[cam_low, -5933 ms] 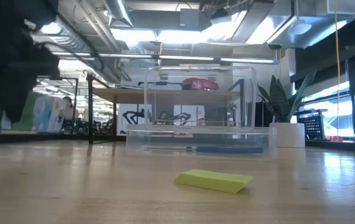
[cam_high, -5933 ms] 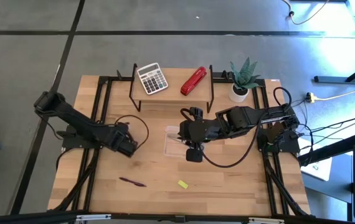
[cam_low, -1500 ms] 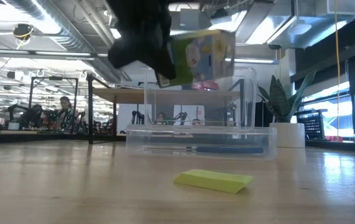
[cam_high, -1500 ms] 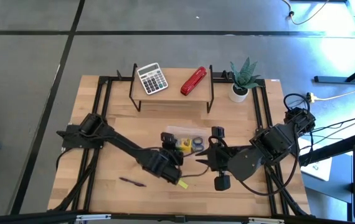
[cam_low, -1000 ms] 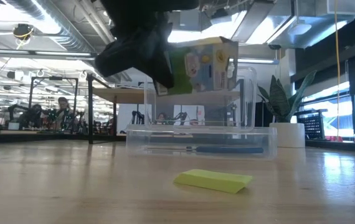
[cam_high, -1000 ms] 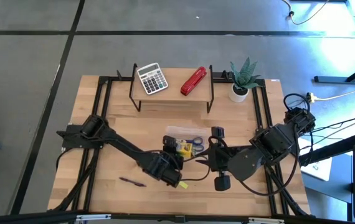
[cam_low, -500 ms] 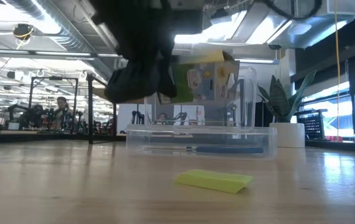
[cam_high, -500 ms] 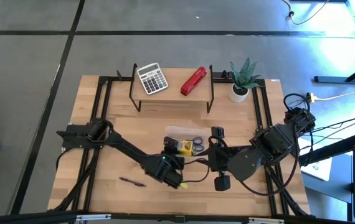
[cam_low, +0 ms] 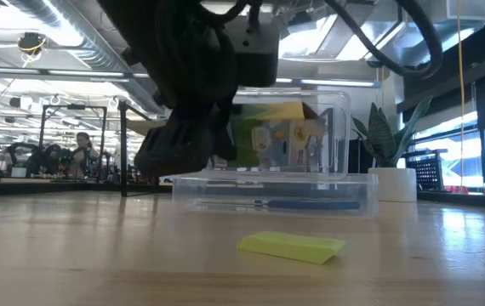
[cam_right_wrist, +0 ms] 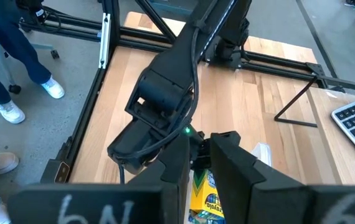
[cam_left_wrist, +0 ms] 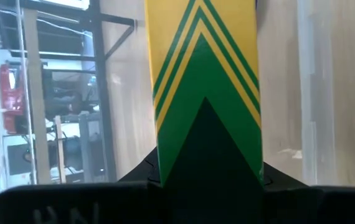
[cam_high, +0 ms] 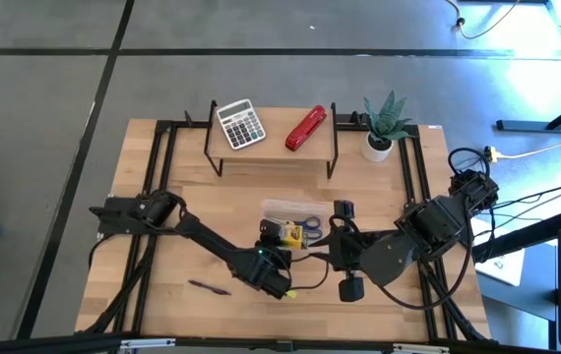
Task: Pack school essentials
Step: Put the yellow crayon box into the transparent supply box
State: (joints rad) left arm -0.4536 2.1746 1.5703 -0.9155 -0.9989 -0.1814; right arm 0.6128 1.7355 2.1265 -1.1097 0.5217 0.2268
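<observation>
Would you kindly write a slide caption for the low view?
Left gripper lowers a printed box into the clear bin; a yellow block lies in front.

Lighting's pretty even from above: the tabletop (cam_high: pixel 182 177) is bright warm wood with only faint, soft shadows under the arms. In the low view the ceiling lights (cam_low: pixel 328 38) blow out into white glare, and the left claw (cam_low: pixel 193 136) in front of them is just a dark, blurry silhouette. The clear plastic box (cam_low: pixel 336 140) catches reflections. Left wrist view is way too close, so the yellow-green printed box (cam_left_wrist: pixel 202 74) looks soft.
</observation>
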